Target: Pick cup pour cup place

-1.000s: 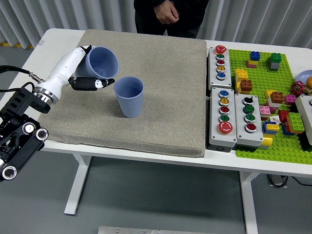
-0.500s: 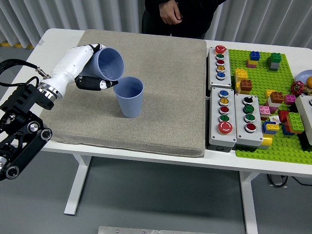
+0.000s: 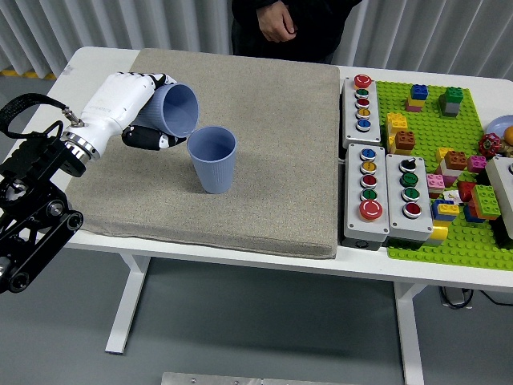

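Note:
A blue ribbed cup (image 3: 213, 159) stands upright on the grey mat (image 3: 264, 192), left of its middle. My left hand (image 3: 143, 112), white with black fingertips, is shut on a second blue cup (image 3: 176, 110). It holds that cup tipped well over to the right, with the mouth facing right and down, just above and left of the standing cup's rim. The two cups are close; I cannot tell whether they touch. My right hand is not in view.
A person stands at the far side with hands clasped (image 3: 276, 20). Three grey button boxes (image 3: 362, 103) lie right of the mat. A green baseplate (image 3: 449, 160) with several bricks fills the right end. The table's near edge (image 3: 240, 265) runs below the mat.
My left hand has rolled the held cup further over, its mouth turning right and down towards the standing cup. The standing cup has not moved. The person shifted slightly.

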`<act>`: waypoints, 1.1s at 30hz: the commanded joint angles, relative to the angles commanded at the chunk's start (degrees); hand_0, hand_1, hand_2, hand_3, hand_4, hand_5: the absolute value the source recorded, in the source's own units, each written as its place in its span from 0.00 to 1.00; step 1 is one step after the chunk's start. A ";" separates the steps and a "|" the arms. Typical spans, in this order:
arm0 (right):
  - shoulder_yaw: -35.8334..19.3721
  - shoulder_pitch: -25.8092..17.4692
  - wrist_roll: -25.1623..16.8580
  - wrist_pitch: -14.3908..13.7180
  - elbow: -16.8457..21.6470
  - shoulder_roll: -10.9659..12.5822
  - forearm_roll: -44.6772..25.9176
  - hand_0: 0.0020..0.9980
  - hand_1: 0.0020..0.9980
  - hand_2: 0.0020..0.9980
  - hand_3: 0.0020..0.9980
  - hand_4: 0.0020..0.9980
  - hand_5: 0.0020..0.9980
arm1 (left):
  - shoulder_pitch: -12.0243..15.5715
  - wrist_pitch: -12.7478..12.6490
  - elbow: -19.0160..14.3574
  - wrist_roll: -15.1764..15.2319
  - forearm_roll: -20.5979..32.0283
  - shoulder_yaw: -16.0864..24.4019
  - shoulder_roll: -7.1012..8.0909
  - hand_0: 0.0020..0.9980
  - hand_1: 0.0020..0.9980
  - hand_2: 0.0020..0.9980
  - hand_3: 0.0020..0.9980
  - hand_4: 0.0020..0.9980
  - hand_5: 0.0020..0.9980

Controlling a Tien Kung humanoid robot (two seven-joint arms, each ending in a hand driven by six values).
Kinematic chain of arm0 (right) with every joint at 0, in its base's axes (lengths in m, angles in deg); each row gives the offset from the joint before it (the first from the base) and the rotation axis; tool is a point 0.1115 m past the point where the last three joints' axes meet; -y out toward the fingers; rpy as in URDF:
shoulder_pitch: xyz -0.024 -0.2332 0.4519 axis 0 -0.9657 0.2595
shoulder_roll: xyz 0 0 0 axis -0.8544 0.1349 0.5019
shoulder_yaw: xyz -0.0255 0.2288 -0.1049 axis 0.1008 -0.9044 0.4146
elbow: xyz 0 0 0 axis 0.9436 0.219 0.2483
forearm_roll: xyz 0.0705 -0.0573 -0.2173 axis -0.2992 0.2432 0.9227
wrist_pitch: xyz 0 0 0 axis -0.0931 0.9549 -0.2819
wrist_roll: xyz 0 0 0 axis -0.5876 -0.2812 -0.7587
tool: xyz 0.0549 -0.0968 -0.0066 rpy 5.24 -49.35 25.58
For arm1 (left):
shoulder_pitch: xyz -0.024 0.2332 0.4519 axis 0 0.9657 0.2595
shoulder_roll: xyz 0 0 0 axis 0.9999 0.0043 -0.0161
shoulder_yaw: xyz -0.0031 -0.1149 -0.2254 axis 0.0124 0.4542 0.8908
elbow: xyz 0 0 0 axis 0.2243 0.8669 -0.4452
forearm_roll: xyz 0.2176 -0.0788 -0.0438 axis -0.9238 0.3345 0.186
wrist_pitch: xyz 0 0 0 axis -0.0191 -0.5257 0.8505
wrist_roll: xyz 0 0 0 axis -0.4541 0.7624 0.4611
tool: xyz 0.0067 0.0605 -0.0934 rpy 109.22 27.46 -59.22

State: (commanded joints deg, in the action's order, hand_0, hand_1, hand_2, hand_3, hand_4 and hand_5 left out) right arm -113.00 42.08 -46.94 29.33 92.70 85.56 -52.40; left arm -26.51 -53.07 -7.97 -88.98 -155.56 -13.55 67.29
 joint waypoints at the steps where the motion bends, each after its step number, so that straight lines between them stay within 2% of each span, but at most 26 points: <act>1: 0.01 -0.02 -0.01 -0.01 0.00 0.00 -0.03 0.72 0.69 0.73 0.70 0.31 0.30 | -0.03 -0.14 0.13 0.05 -0.05 -0.13 0.07 0.59 0.51 0.53 0.53 0.80 0.15; 33: -0.37 -0.47 0.18 0.05 0.00 -0.03 0.66 0.72 0.69 0.73 0.70 0.32 0.29 | -0.72 -0.84 -0.13 -0.16 -3.95 -2.33 1.29 0.59 0.51 0.53 0.53 0.80 0.15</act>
State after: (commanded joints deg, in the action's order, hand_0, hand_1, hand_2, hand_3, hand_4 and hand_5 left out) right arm -113.37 41.61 -46.76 29.39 92.70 85.53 -51.74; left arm -27.23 -53.91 -8.10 -89.14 -159.51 -15.88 68.59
